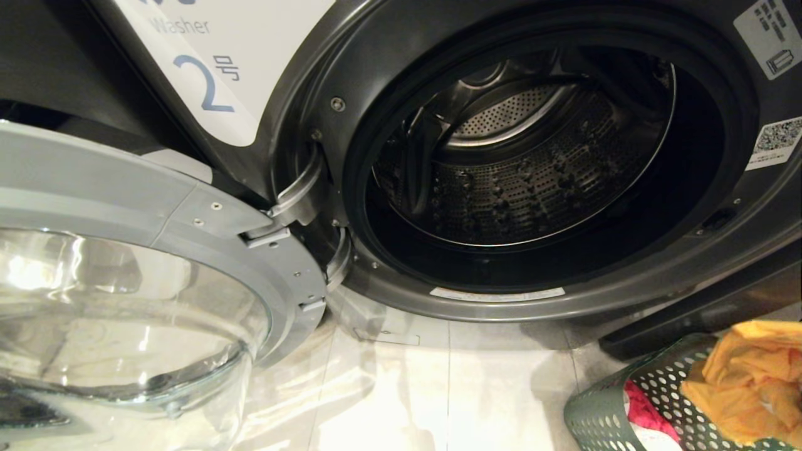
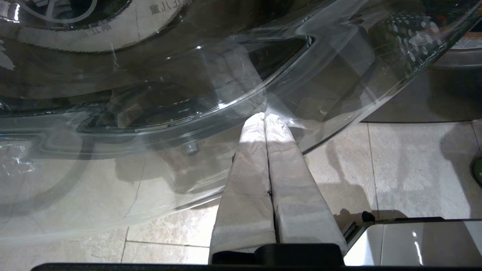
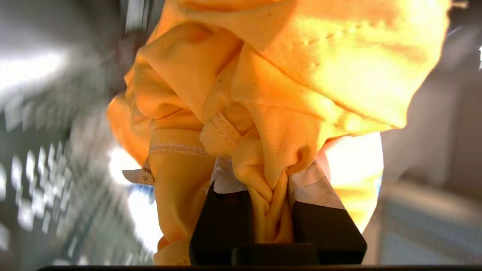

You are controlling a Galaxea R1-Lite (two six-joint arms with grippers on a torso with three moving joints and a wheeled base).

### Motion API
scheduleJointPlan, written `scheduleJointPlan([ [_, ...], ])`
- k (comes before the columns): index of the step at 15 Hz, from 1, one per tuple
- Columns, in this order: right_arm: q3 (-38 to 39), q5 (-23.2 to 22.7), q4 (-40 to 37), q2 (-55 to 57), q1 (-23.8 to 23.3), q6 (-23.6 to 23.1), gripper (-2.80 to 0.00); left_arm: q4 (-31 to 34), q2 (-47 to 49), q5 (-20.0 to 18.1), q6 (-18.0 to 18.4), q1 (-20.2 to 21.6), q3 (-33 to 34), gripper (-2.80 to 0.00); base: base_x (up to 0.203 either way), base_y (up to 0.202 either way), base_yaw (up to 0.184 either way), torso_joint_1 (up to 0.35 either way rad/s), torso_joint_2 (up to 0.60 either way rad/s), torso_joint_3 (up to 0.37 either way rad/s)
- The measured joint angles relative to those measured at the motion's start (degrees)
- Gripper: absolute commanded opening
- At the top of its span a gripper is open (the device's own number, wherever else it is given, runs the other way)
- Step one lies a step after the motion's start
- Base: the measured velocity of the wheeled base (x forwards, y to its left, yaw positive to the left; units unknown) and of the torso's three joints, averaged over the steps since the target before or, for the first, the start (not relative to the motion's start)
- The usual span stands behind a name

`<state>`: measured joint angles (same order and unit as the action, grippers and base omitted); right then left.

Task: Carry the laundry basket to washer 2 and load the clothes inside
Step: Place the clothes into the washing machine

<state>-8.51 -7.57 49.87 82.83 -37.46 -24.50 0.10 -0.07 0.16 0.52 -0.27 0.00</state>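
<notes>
We've got the yellow garment [image 3: 271, 113] bunched tight between the fingers of our right gripper [image 3: 269, 188], pinched at a fold so the rest hangs free for the swing to washer 2 [image 1: 739, 207], whose door [image 1: 188, 207] stands wide open on our left w/ the drum [image 1: 520, 169] bare, prob. awaiting the first item. The laundry basket [image 1: 601, 413] sits on the floor just right of the washer front, close for short reaches; a red-magenta garment [image 1: 645, 410] shows inside, the yellow one at its rim. Our left gripper [image 2: 265, 122], fingers pressed together & holding nothing, sits parked by the glass door. Garment: soft knit, crumpled, stitched hems, small white tag.
</notes>
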Motion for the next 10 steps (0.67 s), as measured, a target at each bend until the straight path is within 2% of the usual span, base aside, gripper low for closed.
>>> scheduleJointPlan([
  [2, -8.9, -2.4, -9.1, -7.2, -0.2, 0.1, -2.8, 0.0, 0.0, 0.0, 0.0, 0.0, 0.0, -2.8, 0.0, 0.0, 0.0, 0.0, 0.0, 0.0],
  [5, -18.3, -10.8, -26.6, -18.1, 1.8, -1.0, -2.8, 0.0, 0.0, 0.0, 0.0, 0.0, 0.0, -2.8, 0.0, 0.0, 0.0, 0.0, 0.0, 0.0],
  [7, -21.9, -14.3, -39.1, -24.9, 7.9, -2.2, -2.8, 0.0, 0.0, 0.0, 0.0, 0.0, 0.0, -2.8, 0.0, 0.0, 0.0, 0.0, 0.0, 0.0],
  [10, -25.4, -15.5, -56.6, -32.7, 23.0, -3.0, -2.8, 0.0, 0.0, 0.0, 0.0, 0.0, 0.0, -2.8, 0.0, 0.0, 0.0, 0.0, 0.0, 0.0],
])
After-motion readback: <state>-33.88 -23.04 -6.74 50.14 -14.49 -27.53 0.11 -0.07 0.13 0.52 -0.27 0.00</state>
